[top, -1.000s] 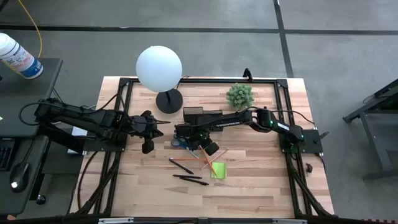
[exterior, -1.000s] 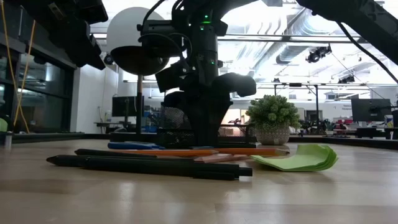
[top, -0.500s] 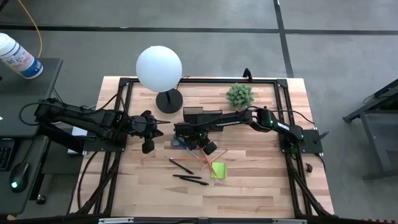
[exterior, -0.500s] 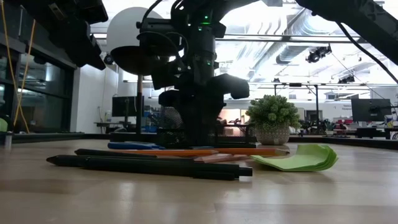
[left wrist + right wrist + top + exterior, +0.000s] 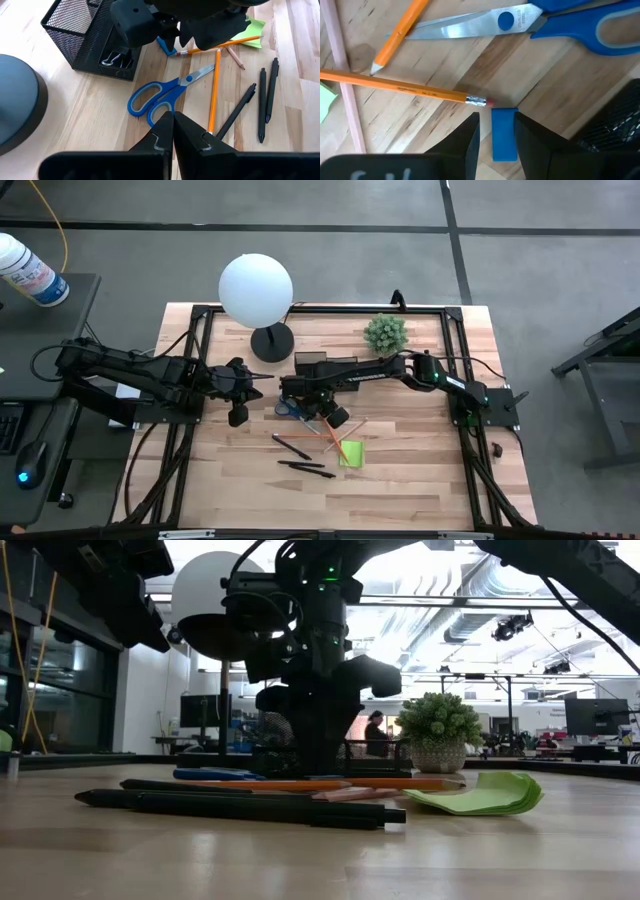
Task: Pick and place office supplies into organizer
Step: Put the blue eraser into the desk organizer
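**Right claw open around a blue block beside the mesh caddy**

The right claw (image 5: 496, 131) straddles a flat blue rectangular block (image 5: 504, 134) just above the grainy wooden bench (image 5: 420, 470), next to the black wire-mesh organizer (image 5: 87, 35). Blue-handled steel scissors (image 5: 162, 93) and slim orange pencils (image 5: 215, 90) lie nearby. The left claw (image 5: 173, 135) hovers, pressed together.

scissors: small blue-handled steel scissors (image 5: 162, 95) lying flat on the wooden bench, blades shut, just beside the caddy
pencils: thin orange wooden pencils (image 5: 215, 85), lying flat and crossing near the scissor tips; one eraser end just beside a small flat blue rectangular piece (image 5: 504, 134)
pens: slim black pens (image 5: 262, 102) lying flat, roughly parallel, beyond the pencils
sticky pad: lime-green square paper pad (image 5: 351, 453), top sheets curled up
organizer: black wire-mesh rectangular caddy (image 5: 85, 35), upright, metal clips in one compartment
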`<state>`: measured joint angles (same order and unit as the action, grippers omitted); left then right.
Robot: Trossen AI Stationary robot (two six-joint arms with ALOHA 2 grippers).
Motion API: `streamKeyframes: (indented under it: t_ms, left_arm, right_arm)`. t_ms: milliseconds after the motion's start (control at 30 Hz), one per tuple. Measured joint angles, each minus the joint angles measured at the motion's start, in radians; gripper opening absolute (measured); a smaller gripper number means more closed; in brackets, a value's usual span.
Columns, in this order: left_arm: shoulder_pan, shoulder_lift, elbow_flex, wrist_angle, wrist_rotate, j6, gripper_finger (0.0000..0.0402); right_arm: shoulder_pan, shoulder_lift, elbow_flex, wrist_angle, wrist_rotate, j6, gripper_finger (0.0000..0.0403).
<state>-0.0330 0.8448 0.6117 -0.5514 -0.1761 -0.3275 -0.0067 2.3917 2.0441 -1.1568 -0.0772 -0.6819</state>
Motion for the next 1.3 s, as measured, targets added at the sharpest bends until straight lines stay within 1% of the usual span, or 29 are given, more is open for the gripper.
streamKeyframes:
  t_ms: [133, 700, 800, 900, 1000, 1133, 1300]
  left_arm:
    - [0.0, 0.0, 0.0, 0.0, 0.0, 0.0, 0.0001]
    - [0.0, 0.0, 0.0, -0.002, 0.0, 0.0, 0.0001]
    - [0.0, 0.0, 0.0, -0.002, 0.0, 0.0, 0.0001]
    - [0.0, 0.0, 0.0, -0.002, 0.0, 0.0, 0.0001]
    - [0.0, 0.0, 0.0, -0.002, 0.0, 0.0, 0.0001]
    - [0.0, 0.0, 0.0, -0.002, 0.0, 0.0, 0.0001]
    - [0.0, 0.0, 0.0, -0.004, 0.0, 0.0, 0.0001]
  right_arm:
    - [-0.001, 0.0, 0.0, 0.0, 0.007, 0.0, 0.0109]
    - [-0.002, -0.001, 0.002, -0.013, -0.027, 0.023, 0.0109]
    - [0.006, -0.001, 0.025, -0.028, 0.004, 0.044, 0.012]
    - [0.01, -0.002, 0.063, -0.041, -0.031, 0.058, 0.0132]
    - [0.025, -0.002, 0.089, -0.062, 0.017, 0.056, 0.0134]
    - [0.047, -0.003, 0.116, -0.077, 0.052, 0.068, 0.012]
    - [0.065, -0.003, 0.116, -0.071, 0.018, 0.117, 0.0097]
